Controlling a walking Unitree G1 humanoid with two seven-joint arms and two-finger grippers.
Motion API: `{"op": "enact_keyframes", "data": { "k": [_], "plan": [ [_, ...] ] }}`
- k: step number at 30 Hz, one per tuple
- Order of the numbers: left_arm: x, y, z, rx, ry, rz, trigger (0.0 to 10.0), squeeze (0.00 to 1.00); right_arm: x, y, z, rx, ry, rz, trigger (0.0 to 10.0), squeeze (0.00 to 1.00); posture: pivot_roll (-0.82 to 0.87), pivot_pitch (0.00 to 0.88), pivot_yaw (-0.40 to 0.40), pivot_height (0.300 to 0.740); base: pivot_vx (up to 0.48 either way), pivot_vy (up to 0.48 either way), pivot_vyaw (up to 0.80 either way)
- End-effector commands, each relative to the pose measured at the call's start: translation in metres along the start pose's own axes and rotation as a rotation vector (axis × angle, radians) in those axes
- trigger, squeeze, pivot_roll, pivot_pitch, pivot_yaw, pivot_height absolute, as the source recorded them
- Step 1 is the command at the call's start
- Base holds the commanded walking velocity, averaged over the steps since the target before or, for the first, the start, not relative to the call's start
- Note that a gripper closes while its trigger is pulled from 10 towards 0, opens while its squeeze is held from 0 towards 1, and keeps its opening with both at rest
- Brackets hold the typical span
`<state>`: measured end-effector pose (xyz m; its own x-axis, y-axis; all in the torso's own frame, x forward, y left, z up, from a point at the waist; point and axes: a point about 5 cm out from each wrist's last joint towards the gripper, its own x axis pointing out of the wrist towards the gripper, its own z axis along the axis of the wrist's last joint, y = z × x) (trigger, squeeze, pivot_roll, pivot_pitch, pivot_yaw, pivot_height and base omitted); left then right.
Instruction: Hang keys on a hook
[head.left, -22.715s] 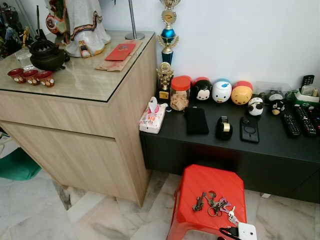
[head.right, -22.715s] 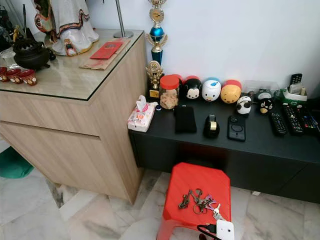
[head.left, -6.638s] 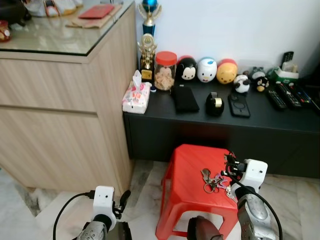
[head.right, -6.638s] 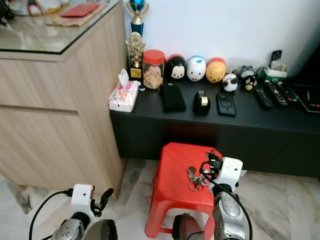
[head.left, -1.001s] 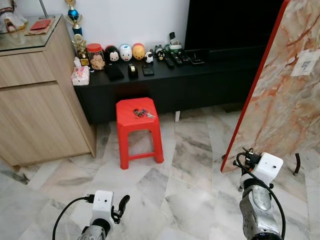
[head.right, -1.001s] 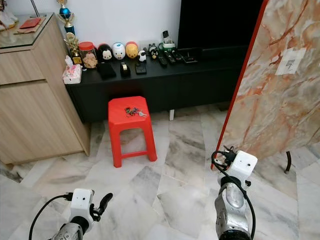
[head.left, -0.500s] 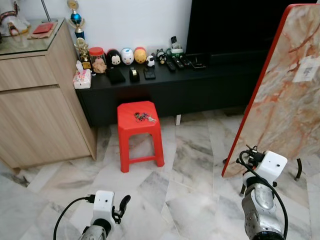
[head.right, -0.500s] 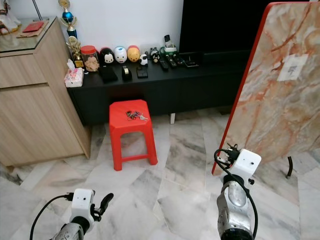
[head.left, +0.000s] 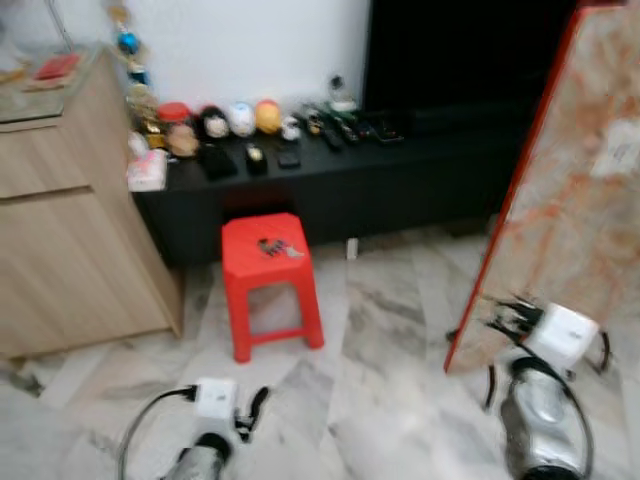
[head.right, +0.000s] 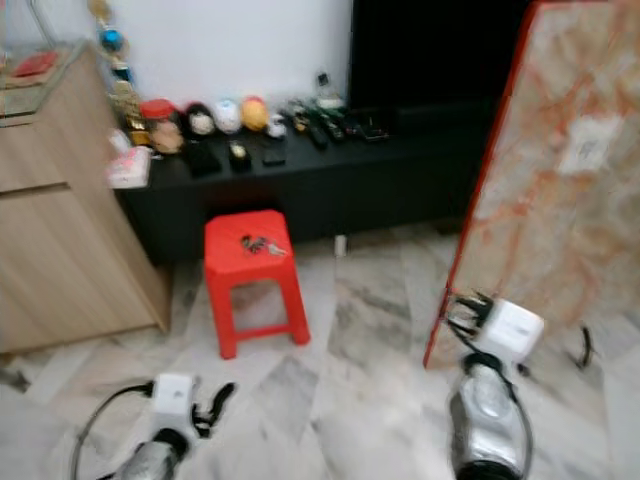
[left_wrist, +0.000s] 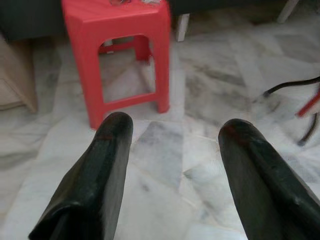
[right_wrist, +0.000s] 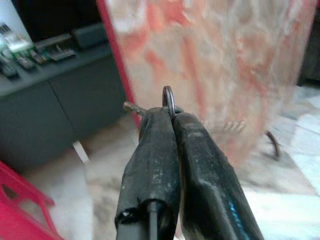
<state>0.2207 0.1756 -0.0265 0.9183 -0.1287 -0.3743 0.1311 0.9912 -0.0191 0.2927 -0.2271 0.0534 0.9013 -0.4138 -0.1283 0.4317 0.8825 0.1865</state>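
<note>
Head views: whole picture shifted and blurred since half second ago; we read camera motion, not things moving. More keys (head.left: 277, 247) lie on red stool (head.left: 268, 282). Right claw (head.left: 503, 312) beside marble slab (head.left: 565, 180).

Left wrist: left claw (left_wrist: 175, 150) released, empty, above floor near stool.

Right wrist: right claw clenched on key ring (right_wrist: 168, 101). Hook unseen; keys below ring hidden.

Silver, rounded right arm (head.left: 540, 425) at lower right, topped by a white box-shaped wrist module with looping black cables. Left arm (head.left: 200, 462) at lower left carries a matching white module with a black cable. Each gripper's fingers (left_wrist: 95, 175) are long, black and scuffed.
</note>
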Motion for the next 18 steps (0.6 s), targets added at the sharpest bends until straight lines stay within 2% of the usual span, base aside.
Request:
{"op": "enact_keyframes", "data": {
  "k": [1,8,12,18],
  "plan": [
    [-0.001,0.003,0.000,0.010,0.002,0.014,10.0,0.00,0.000,0.004,0.000,-0.002,0.000,0.018,10.0,0.00,0.00,0.000,-0.041,0.740,0.000,0.000,-0.77],
    [-0.001,0.003,-0.001,0.009,0.007,0.017,10.0,0.00,0.000,0.004,0.001,-0.003,-0.005,0.020,10.0,0.00,0.00,0.000,-0.043,0.740,0.000,0.000,-0.77],
    [-0.002,0.003,-0.006,0.004,0.031,0.016,10.0,0.00,0.000,0.004,0.002,-0.005,-0.016,0.018,10.0,0.00,0.00,0.000,-0.044,0.740,0.000,0.000,0.00],
    [-0.010,0.008,-0.027,0.002,0.133,0.038,10.0,0.00,0.001,0.005,0.002,-0.007,-0.017,0.022,10.0,0.00,0.00,0.000,-0.044,0.740,0.000,0.000,0.00]
  ]
}}
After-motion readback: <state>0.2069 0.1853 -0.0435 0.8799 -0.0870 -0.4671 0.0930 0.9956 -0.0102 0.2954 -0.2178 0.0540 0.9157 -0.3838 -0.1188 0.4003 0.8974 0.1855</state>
